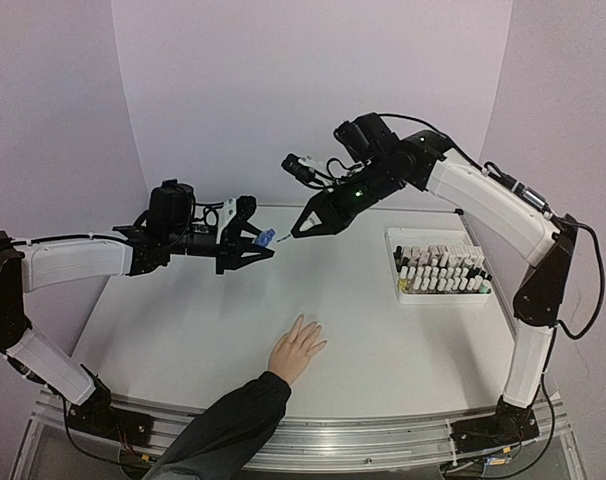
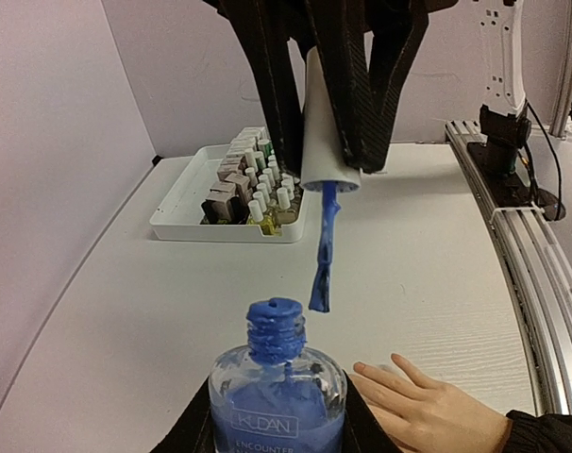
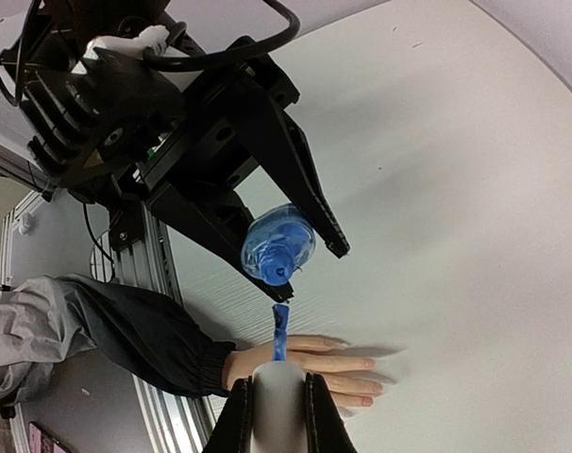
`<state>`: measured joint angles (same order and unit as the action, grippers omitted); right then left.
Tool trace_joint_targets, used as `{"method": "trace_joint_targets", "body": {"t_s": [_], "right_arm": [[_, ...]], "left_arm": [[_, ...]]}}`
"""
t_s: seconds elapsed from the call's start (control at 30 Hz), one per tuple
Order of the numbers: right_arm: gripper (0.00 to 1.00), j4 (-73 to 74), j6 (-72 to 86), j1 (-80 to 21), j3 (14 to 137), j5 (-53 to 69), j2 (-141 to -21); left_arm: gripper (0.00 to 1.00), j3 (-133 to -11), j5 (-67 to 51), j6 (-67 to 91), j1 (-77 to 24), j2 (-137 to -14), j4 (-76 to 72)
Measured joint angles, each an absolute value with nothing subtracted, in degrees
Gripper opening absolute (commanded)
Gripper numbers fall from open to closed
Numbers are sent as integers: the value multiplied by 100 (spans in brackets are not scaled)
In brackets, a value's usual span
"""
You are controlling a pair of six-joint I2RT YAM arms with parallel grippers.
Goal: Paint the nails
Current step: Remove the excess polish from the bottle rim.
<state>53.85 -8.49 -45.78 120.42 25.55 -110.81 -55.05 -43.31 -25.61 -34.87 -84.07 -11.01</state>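
Bright, even light, soft faint shadows, wide-angle curving toward edges.

- polish bottle (image 2: pixel 277 401): clear, glossy glass; crusted blue at neck
- brush cap (image 2: pixel 324 123): smooth white plastic
- right gripper (image 2: pixel 331 173): black, woven-fibre look, semi-matt
- table (image 2: pixel 428 274): white, matt, fine grain
- sleeve (image 3: pixel 144 330): dark cloth
- rail (image 2: pixel 541 283): brushed metal

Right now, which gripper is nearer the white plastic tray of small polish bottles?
Right. The right gripper, gripping a white cylindrical brush cap, hangs left of the white plastic tray; the left gripper, gripping a blue polish bottle, is further left.
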Motion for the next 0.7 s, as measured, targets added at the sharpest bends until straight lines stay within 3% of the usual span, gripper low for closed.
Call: {"method": "trace_joint_targets", "body": {"t_s": [0.7], "right_arm": [[0,5389,-409,-4560,12495,2129,-10970]], "left_arm": [[0,-4622,-3937,-1627,-3487,-8321,-2440]]}}
